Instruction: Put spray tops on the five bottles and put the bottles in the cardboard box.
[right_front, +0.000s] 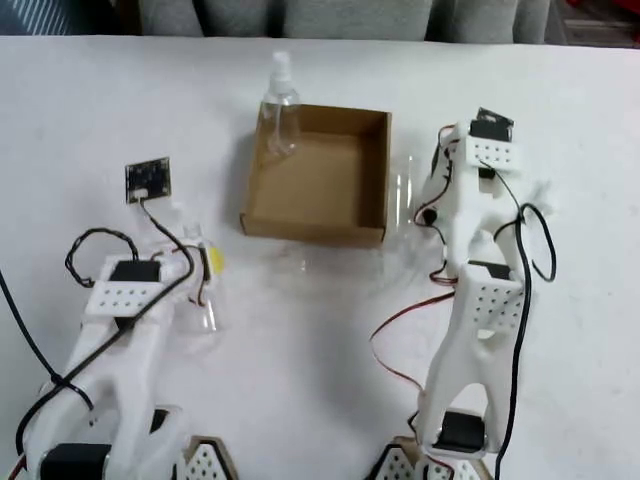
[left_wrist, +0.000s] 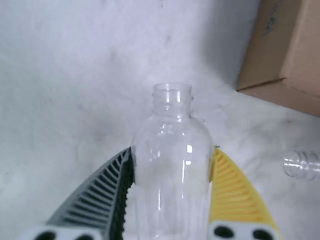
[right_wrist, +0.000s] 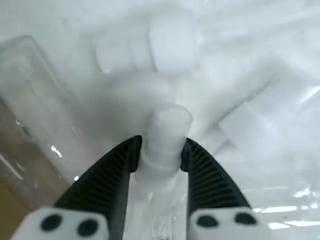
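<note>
A white table (right_front: 90, 110) spreads under and all around the left gripper (left_wrist: 171, 152) and the right gripper (right_wrist: 160, 145). A small dark board (right_front: 148, 180) is held above it on the left arm, ahead of the left gripper and off to its outer side, well apart from the right gripper. A black wire (right_front: 165, 230) leads from the board back toward the left gripper. Far ahead of both, past the table's edge, stand grey cushions (right_front: 350, 18). Something red (right_front: 600, 10) shows beyond them on the right gripper's side.
</note>
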